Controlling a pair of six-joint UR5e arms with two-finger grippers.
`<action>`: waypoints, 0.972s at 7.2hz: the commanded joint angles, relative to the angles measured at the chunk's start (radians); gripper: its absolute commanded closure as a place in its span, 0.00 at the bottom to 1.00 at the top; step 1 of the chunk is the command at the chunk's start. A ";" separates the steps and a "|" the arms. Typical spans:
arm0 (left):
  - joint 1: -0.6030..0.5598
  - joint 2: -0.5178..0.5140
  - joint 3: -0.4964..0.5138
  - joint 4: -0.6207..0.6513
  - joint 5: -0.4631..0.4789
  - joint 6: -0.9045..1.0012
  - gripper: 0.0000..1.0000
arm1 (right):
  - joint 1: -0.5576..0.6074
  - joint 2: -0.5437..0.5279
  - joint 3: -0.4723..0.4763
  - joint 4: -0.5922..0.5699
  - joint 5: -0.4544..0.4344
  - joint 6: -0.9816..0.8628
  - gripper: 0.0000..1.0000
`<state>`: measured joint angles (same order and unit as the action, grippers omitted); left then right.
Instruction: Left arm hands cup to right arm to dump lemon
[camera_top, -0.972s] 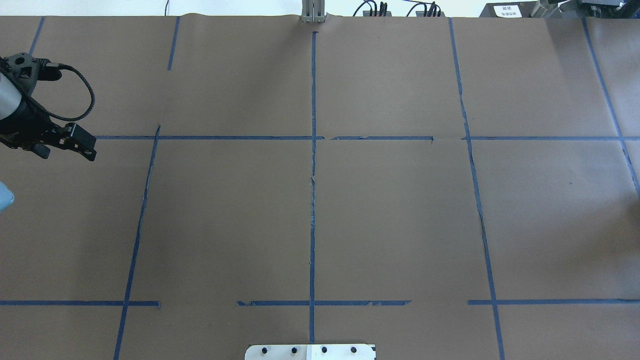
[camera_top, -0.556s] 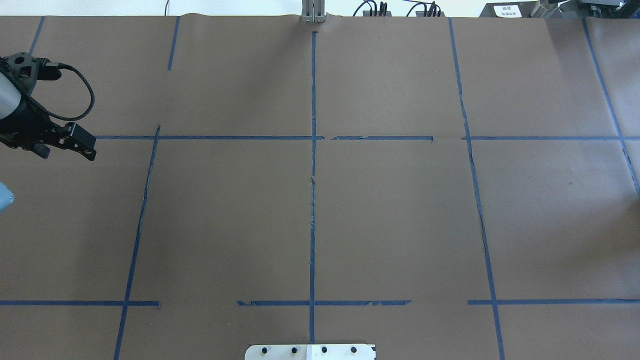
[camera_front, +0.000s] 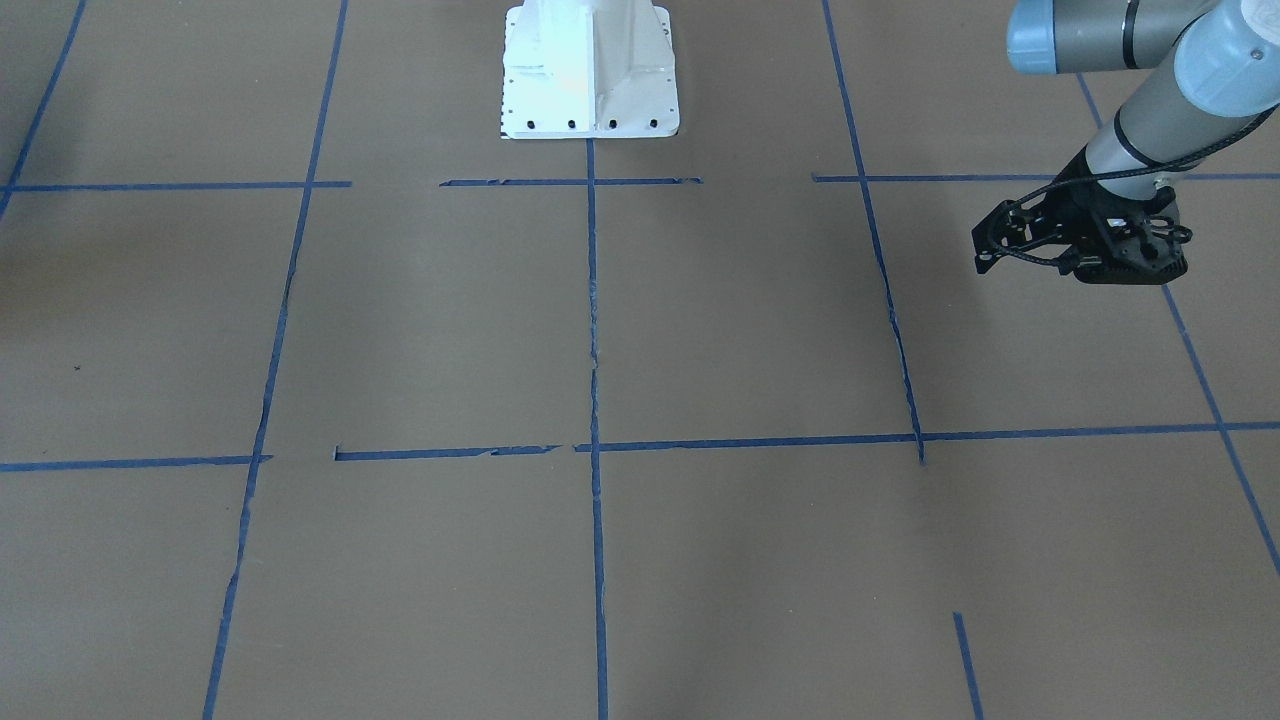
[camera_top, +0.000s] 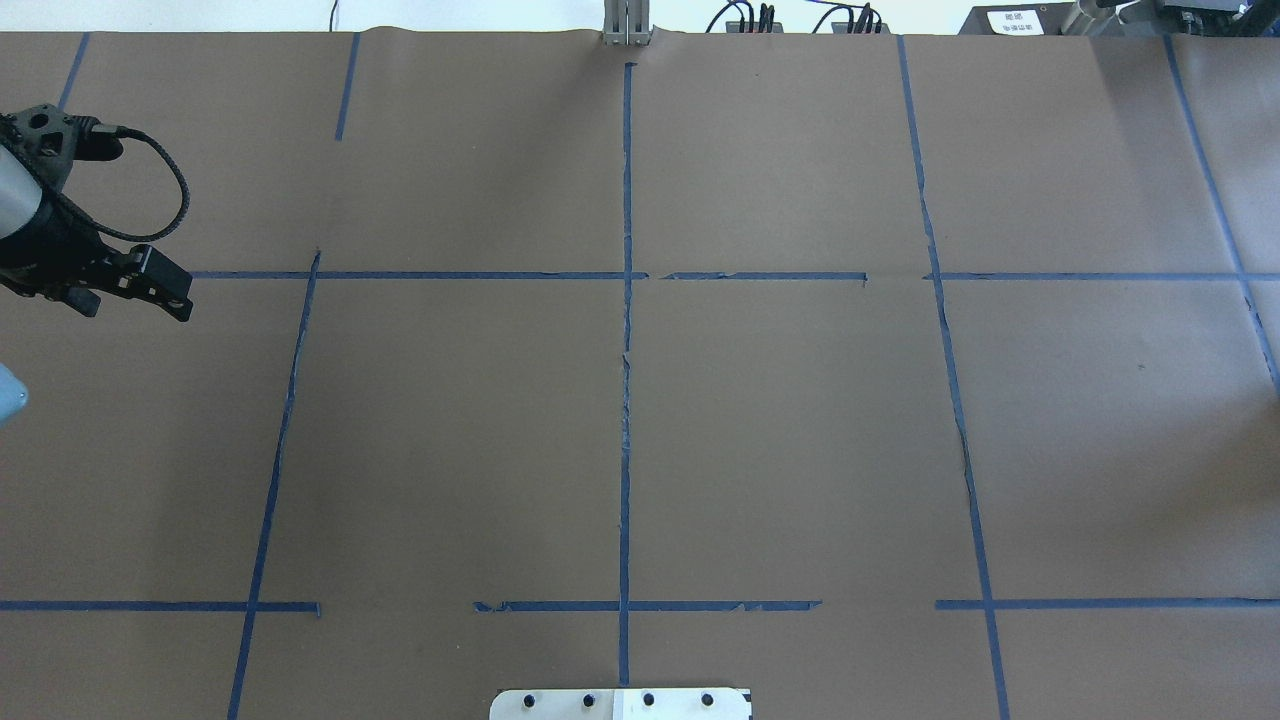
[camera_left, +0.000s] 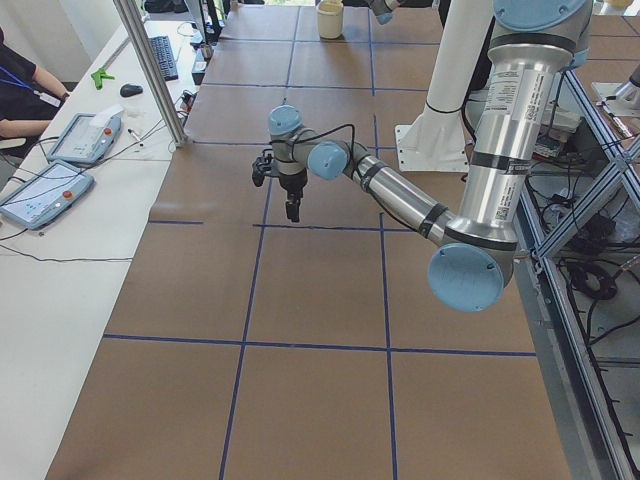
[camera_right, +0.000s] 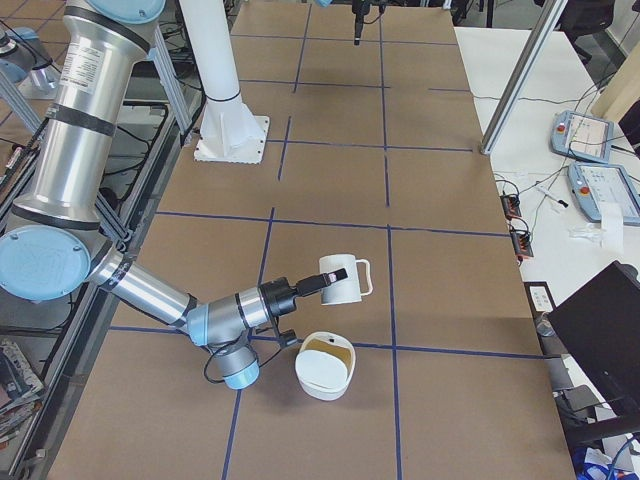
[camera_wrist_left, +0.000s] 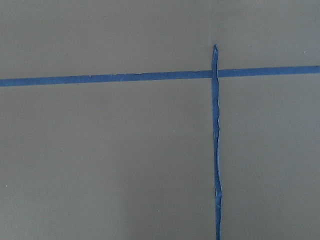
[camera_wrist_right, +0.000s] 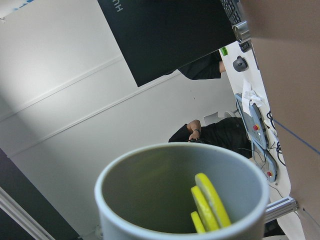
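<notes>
While the right gripper (camera_right: 335, 278) holds the cup (camera_right: 343, 280) around its sides, the cup hangs just above the white bowl (camera_right: 325, 366) on the brown table (camera_right: 330, 180). Three yellow lemon slices (camera_wrist_right: 207, 202) lean inside the cup's grey inside. Whether the fingers press tight, I cannot tell — only the side view shows them. The left gripper (camera_front: 1085, 245) hangs far from the cup, over a cross of blue tape (camera_wrist_left: 215, 75) — its fingers are wide apart, with nothing between them.
</notes>
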<state>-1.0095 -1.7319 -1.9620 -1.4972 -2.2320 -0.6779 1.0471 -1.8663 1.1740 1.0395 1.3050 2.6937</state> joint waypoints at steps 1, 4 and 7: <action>-0.001 0.002 -0.009 0.000 0.002 0.000 0.00 | 0.007 -0.007 -0.001 0.007 -0.006 0.084 0.88; -0.003 0.002 -0.009 0.000 0.002 0.000 0.00 | 0.031 -0.010 -0.019 0.007 -0.004 0.236 0.87; -0.004 0.002 -0.009 0.000 0.003 0.003 0.00 | 0.034 -0.011 -0.036 0.007 -0.004 0.244 0.86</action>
<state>-1.0136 -1.7297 -1.9711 -1.4972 -2.2294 -0.6757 1.0805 -1.8770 1.1416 1.0451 1.3008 2.9342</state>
